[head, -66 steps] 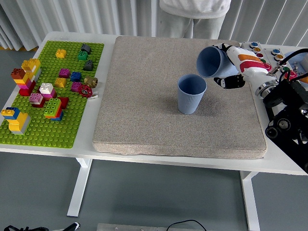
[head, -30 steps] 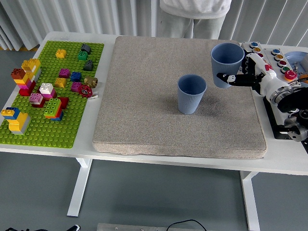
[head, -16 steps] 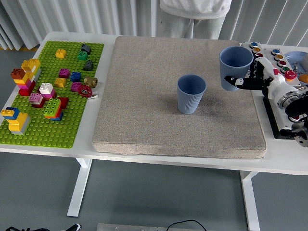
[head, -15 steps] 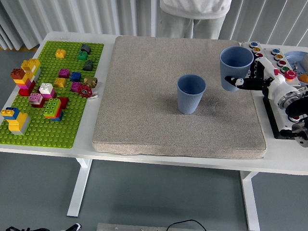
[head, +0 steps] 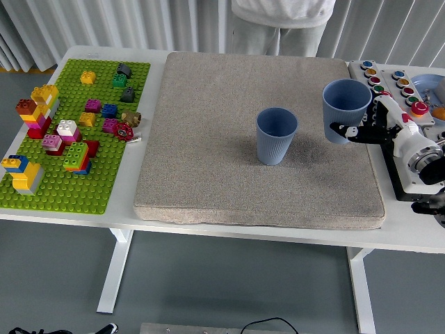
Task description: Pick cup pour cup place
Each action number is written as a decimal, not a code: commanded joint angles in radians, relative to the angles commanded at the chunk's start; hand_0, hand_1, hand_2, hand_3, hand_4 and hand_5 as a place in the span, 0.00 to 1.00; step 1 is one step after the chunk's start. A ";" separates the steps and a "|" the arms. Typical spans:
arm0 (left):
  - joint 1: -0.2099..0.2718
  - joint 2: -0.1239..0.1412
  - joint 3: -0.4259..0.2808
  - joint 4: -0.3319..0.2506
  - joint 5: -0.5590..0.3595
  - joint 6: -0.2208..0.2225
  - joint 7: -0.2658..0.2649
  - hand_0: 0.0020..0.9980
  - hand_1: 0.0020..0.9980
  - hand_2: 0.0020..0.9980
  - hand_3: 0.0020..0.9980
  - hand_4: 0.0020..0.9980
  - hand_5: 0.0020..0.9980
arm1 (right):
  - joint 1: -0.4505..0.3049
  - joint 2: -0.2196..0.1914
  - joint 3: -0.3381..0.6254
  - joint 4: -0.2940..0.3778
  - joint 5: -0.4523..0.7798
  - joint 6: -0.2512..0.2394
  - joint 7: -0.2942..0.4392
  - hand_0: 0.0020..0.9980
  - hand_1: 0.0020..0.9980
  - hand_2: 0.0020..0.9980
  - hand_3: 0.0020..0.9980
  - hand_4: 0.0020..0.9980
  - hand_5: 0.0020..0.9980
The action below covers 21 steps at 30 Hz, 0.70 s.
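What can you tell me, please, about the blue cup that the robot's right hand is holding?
The held blue cup is a plain, handleless tumbler of matte, plastic-looking material, wider at its round open rim than lower down. It stands upright, and nothing can be made out inside it. The right hand grips its lower part from the right, black fingers wrapped across the front. It sits at the right edge of the grey mat, right of the second blue cup and apart from it.
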 joint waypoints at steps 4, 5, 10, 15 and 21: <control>0.001 -0.001 -0.001 0.000 0.001 0.000 0.001 0.78 0.82 0.84 0.76 0.50 1.00 | -0.029 0.004 0.011 0.014 -0.008 -0.002 0.000 0.87 0.73 0.63 0.70 0.71 0.15; 0.001 -0.002 -0.002 0.000 0.002 0.000 0.001 0.78 0.82 0.84 0.76 0.50 1.00 | -0.036 0.007 0.013 0.016 -0.010 -0.002 0.000 0.87 0.73 0.63 0.70 0.71 0.15; 0.003 -0.004 -0.004 -0.001 0.005 -0.001 0.003 0.78 0.82 0.84 0.77 0.50 1.00 | -0.056 0.023 0.011 0.019 -0.021 -0.011 0.001 0.87 0.73 0.63 0.70 0.71 0.15; 0.004 -0.005 -0.011 -0.002 0.017 -0.003 0.008 0.78 0.82 0.84 0.77 0.50 1.00 | -0.058 0.046 -0.018 0.016 -0.037 -0.021 0.004 0.87 0.73 0.63 0.70 0.71 0.15; 0.008 -0.007 -0.016 -0.003 0.025 -0.003 0.012 0.78 0.82 0.84 0.77 0.50 1.00 | -0.058 0.072 -0.034 -0.001 -0.040 -0.019 0.009 0.87 0.73 0.63 0.70 0.71 0.15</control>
